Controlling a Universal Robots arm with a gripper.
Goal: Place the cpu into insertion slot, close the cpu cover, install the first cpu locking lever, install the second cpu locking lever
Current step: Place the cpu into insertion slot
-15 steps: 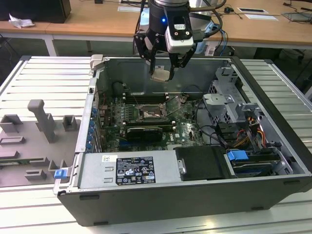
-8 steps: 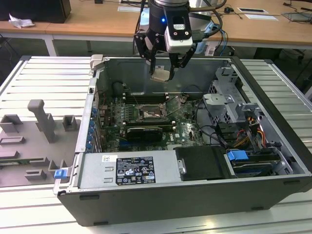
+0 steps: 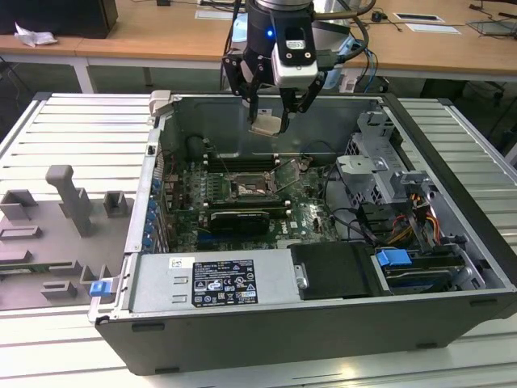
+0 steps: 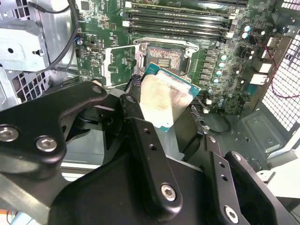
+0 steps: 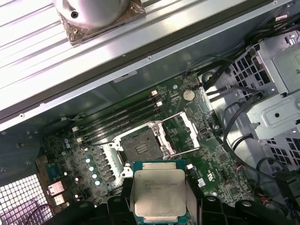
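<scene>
So the big grey ribbed counter (image 3: pixel 73 121) carries an open computer case (image 3: pixel 283 339), lying on its side with the green motherboard (image 3: pixel 186 198) facing up. The gripper (image 3: pixel 269 121) hangs over the inside of the case, well above the board. Its black fingers (image 4: pixel 132 105) are clamped on the cpu (image 5: pixel 158 191), pinching it by two opposite edges, silver top plate toward the wrist cameras. So the chip is in the air and not seated anywhere.

In the first wrist view, the long black memory slots (image 5: pixel 122 117) run just beside the insertion slot (image 5: pixel 140 147). The slot itself is uncovered, its dark square of contacts bare inside the silver frame. The cpu cover (image 5: pixel 192 130) is flipped open off one side of the slot, with green board showing through its cut-out middle. In the exterior view, the slot sits near the middle of the board, lower down than the held chip.
</scene>
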